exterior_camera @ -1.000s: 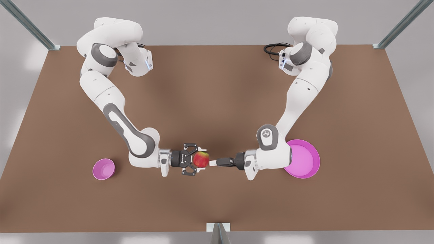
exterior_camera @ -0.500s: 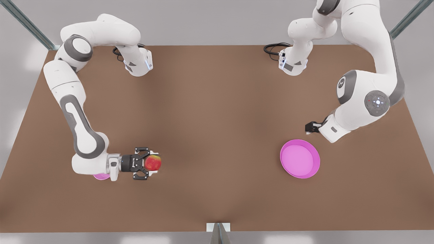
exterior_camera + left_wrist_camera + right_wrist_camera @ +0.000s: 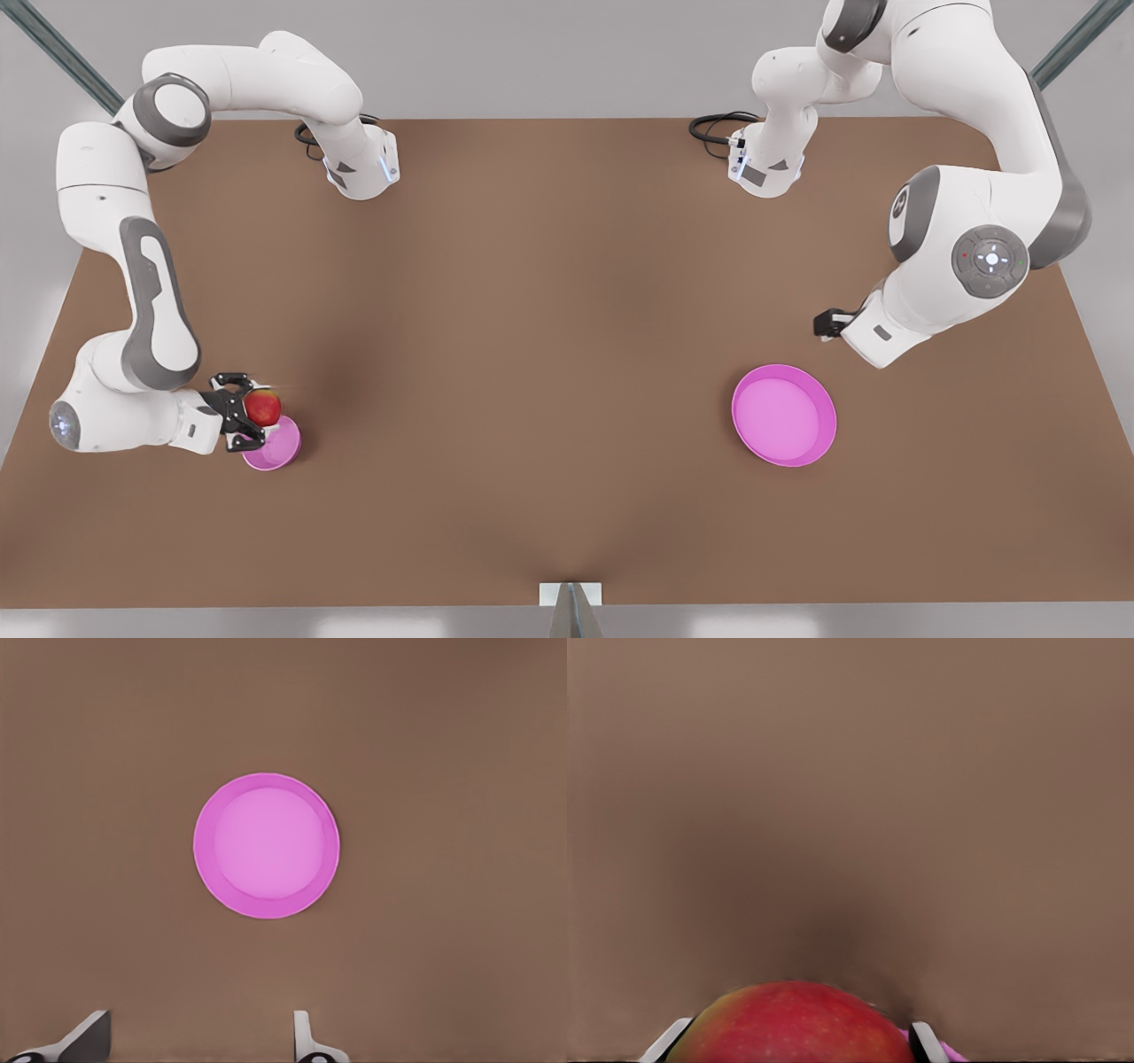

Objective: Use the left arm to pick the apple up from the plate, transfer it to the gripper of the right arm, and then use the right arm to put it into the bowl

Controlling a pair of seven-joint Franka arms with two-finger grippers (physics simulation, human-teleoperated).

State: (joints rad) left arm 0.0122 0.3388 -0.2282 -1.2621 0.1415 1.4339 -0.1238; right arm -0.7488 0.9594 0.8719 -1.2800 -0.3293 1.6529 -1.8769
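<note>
Red apple (image 3: 263, 408) sits clamped in the right tool (image 3: 252, 410) above the bowl (image 3: 276, 447); left tool (image 3: 826, 323), fingers apart, waits near the plate (image 3: 825, 416).

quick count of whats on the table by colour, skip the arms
pink: 2, the plate and the bowl
red: 1, the apple, held in the right claw above the bowl
total: 3
</note>
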